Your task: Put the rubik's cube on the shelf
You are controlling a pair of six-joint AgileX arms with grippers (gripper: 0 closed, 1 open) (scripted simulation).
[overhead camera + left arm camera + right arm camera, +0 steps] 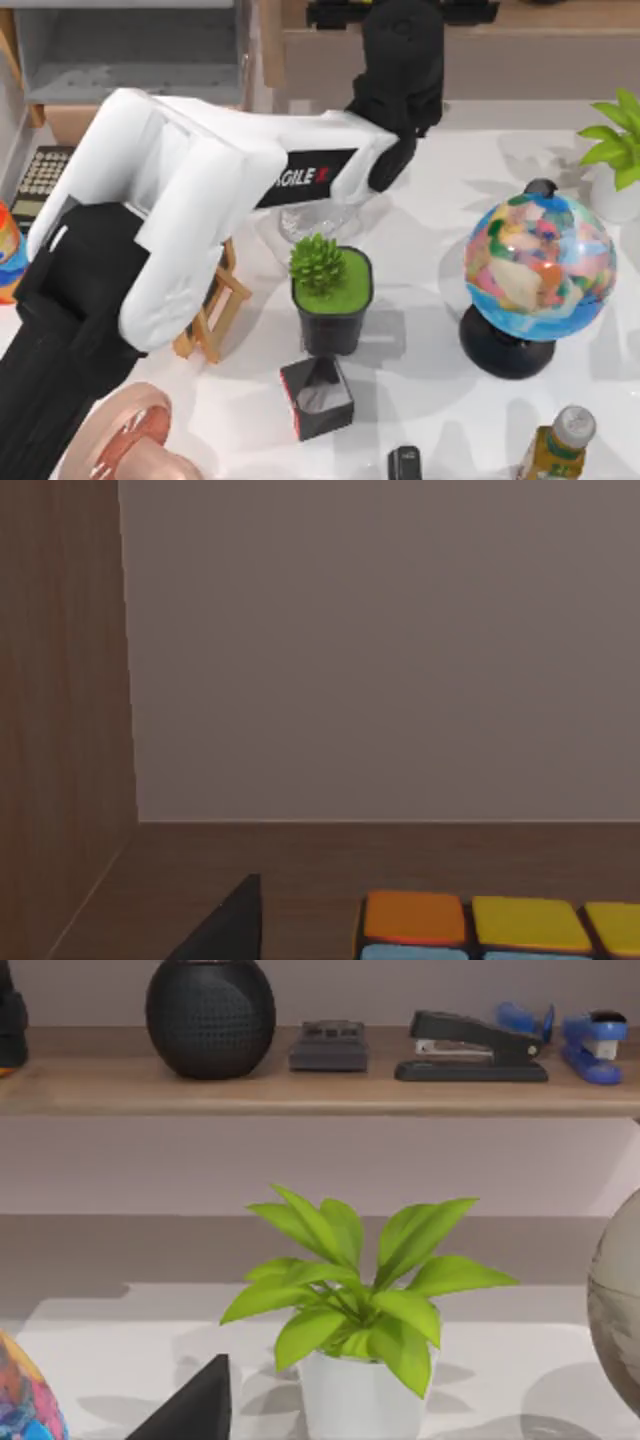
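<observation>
Left wrist view catches the rubik's cube (500,925) at the frame's lower edge, orange and yellow tiles up, over the shelf (300,880) board beside its wooden upright; whether the fingers clamp it I cannot tell. From above, the left gripper (400,60) reaches onto that shelf at the table's rear. Nearer stand a globe (538,262) and a potted succulent (330,285).

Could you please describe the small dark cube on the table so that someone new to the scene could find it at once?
Start from the big multicoloured globe on the top view's right half of the white table, then look left to the spiky green plant in a black pot. Just in front of that pot, towards the near edge, sits the black-grey cube. Its red side distinguishes it from its neighbours.
</observation>
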